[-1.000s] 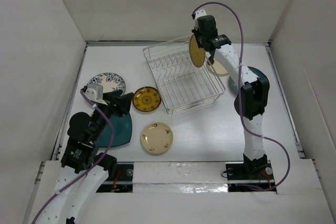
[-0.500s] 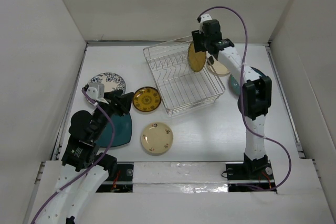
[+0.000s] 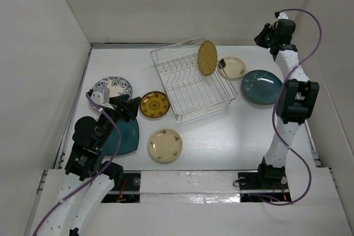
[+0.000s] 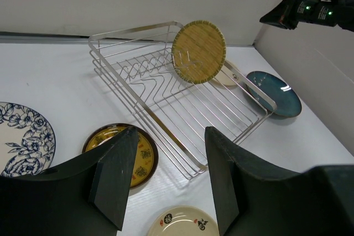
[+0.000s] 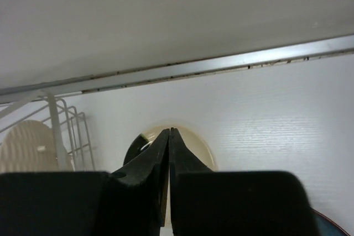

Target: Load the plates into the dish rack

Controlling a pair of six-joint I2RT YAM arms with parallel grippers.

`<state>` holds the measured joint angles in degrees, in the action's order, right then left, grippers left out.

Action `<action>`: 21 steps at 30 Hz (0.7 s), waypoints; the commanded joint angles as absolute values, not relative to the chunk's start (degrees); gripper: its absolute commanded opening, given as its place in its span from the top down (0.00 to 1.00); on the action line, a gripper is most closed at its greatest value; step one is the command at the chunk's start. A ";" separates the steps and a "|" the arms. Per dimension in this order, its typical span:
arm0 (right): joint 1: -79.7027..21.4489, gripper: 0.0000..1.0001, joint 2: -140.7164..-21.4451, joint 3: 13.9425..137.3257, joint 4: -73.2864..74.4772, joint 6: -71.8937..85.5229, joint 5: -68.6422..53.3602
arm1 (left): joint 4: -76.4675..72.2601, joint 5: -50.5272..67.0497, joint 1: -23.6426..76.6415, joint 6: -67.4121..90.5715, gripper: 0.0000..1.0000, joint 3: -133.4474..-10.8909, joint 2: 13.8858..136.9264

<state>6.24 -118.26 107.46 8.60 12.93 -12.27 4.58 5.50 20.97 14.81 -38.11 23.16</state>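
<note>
The silver wire dish rack [image 3: 204, 108] stands at the middle back. A tan grid-patterned plate [image 3: 207, 58] stands upright in its far right corner, and also shows in the left wrist view [image 4: 198, 52]. My right gripper [image 3: 264, 36] is shut and empty, high at the back right, above a cream plate [image 5: 191, 139]. My left gripper [image 3: 130, 106] is open and empty, over the squarish dark teal plate [image 3: 123, 136]. Flat on the table lie a yellow patterned plate [image 3: 154, 104], a blue-white floral plate [image 3: 112, 87], a second cream plate [image 3: 165, 145] and a round teal plate [image 3: 261, 87].
White walls close in the table at the left, back and right. The cream plate [image 3: 232, 67] lies just right of the rack, between it and the round teal plate. My right arm rises tall along the right side.
My right gripper has let go of the tan plate, which now stands in the rack, and has swung to the back right and shut. My left arm has not moved.
</note>
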 commanded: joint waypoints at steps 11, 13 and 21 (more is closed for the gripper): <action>10.63 0.47 -142.02 128.93 25.22 10.82 -32.35 | 2.64 5.80 20.74 14.15 0.52 -39.02 23.99; 10.63 0.47 -142.73 128.15 25.14 10.63 -32.17 | 2.64 5.80 20.74 14.06 0.52 -39.02 24.17; 10.11 0.51 -146.16 130.25 29.00 10.02 -32.17 | 2.64 5.63 20.74 14.06 0.52 -39.02 23.91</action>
<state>10.76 -145.64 127.13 27.27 11.35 -30.46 4.58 5.52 20.97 14.81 -38.11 23.73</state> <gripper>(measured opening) 0.501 0.486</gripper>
